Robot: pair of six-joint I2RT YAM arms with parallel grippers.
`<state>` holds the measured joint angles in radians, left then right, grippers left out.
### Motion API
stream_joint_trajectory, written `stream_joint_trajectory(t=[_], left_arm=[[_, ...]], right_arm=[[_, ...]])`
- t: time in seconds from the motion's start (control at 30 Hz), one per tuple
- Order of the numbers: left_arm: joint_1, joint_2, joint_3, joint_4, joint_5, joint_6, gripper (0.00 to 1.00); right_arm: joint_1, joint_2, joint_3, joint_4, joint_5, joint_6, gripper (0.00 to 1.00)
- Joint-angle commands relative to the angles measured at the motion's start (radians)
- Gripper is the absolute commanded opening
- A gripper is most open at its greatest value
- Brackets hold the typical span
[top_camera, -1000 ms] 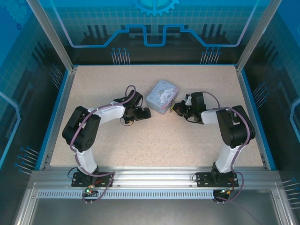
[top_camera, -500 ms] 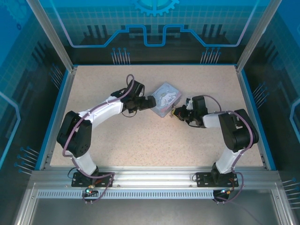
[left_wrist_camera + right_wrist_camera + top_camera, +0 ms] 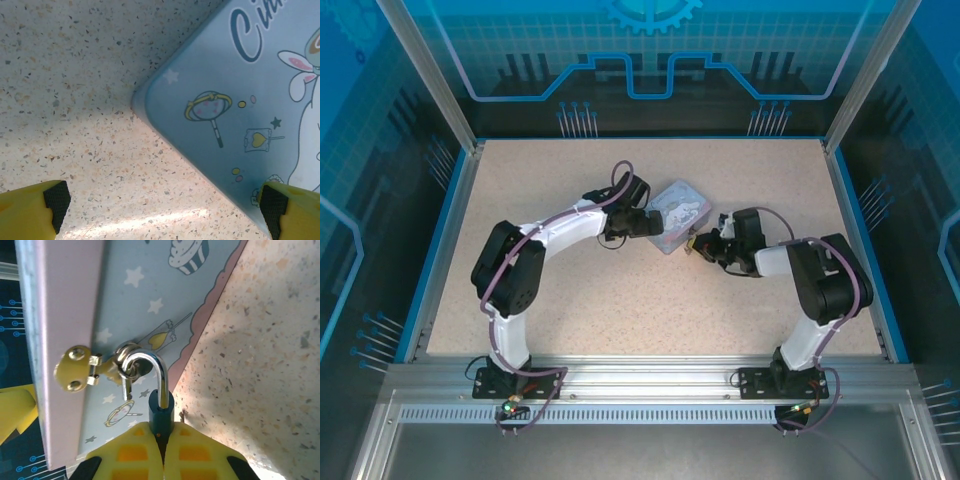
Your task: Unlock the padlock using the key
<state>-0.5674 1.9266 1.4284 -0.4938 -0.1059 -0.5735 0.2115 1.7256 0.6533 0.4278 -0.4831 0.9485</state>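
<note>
"Well, where is the padlock (image 3: 161, 412)?"

"On the side of the cartoon-printed tin (image 3: 678, 215). Its silver shackle (image 3: 150, 365) is hooked through the ring of the brass hasp (image 3: 75, 371), and the dark blue body lies against the tin's starred wall, close to the pink rim where the tin meets the counter (image 3: 620, 300)."

"Does anything hold it?"

"Yes, the right gripper (image 3: 162, 442). Its yellow fingers (image 3: 132, 455) are pressed together with the padlock's body pinched at their tips."

"And the tin?"

"It sits a little right of the counter's middle, nearer the far edge than the near one, turned at an angle to the counter's edges. The padlock side faces the right arm."

"What about the other arm?"

"The left gripper (image 3: 165, 205) is at the tin's opposite side with its jaws spread wide. One black pad (image 3: 272, 210) sits at the rim of the printed lid, though I cannot tell whether it touches; the other fingertip (image 3: 52, 200) is over bare counter, well apart from the tin's rounded corner."
</note>
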Motion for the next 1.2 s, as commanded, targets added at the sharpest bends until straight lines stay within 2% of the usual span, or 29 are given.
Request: stream_joint_trajectory(t=[0.0, 0.4, 0.77, 1.03, 1.17], left_arm=[[-0.008, 0.041, 0.038, -0.047, -0.044, 0.028, 0.99], [-0.010, 0.083, 0.041, -0.051, -0.030, 0.032, 0.99], [-0.012, 0.096, 0.026, -0.048, -0.020, 0.024, 0.98], [-0.011, 0.100, 0.023, -0.051, -0.020, 0.023, 0.97], [-0.011, 0.107, 0.029, -0.052, -0.016, 0.022, 0.97]], right_arm=[[-0.020, -0.045, -0.014, 0.022, -0.021, -0.012, 0.00], [-0.035, -0.016, -0.010, 0.057, 0.028, 0.036, 0.00], [-0.036, 0.137, -0.080, 0.518, 0.045, 0.240, 0.00], [-0.055, 0.079, -0.049, 0.453, 0.046, 0.212, 0.00], [-0.068, 0.056, -0.007, 0.347, 0.052, 0.177, 0.00]])
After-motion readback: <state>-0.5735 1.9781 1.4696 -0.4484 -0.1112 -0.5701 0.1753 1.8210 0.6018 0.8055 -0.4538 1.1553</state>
